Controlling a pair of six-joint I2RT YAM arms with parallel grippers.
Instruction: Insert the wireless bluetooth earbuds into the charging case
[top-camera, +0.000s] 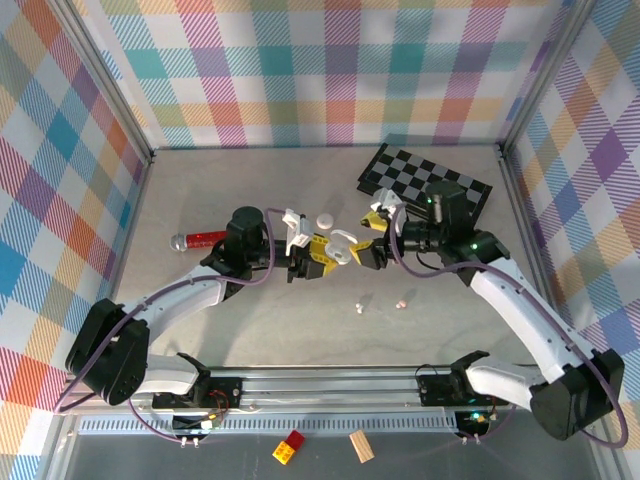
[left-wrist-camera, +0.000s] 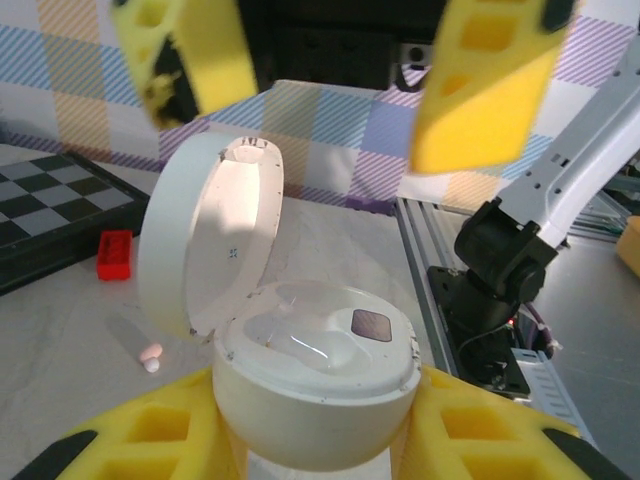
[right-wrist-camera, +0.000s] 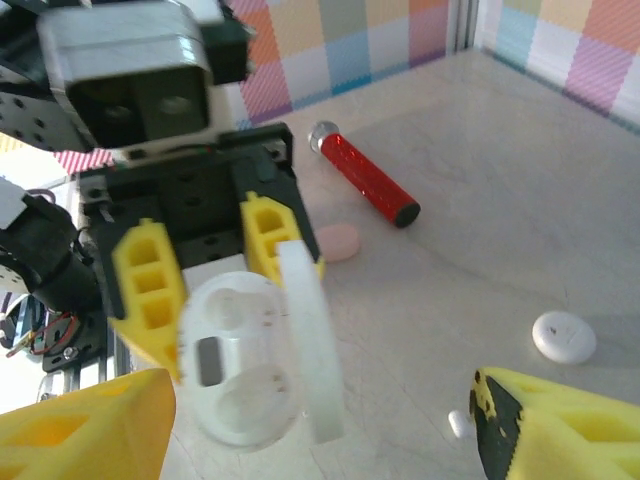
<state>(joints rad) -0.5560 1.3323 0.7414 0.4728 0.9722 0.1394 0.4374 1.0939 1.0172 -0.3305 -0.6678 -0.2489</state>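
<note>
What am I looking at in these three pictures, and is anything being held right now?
Two robot arms share a table. One picture looks down from above; the other two come from cameras on each wrist. The left hand grips an open white charging case, lid up. The right hand is open, holding nothing, facing the case. Two loose earbuds lie on the table, with a red cylinder, a checkerboard and a closed round white case.

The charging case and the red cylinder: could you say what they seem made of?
Charging case: likely matte white plastic, smooth moulded shell, glossy translucent insert. Red cylinder: glossy, probably plastic or painted metal, with a shiny silvery tip.
</note>
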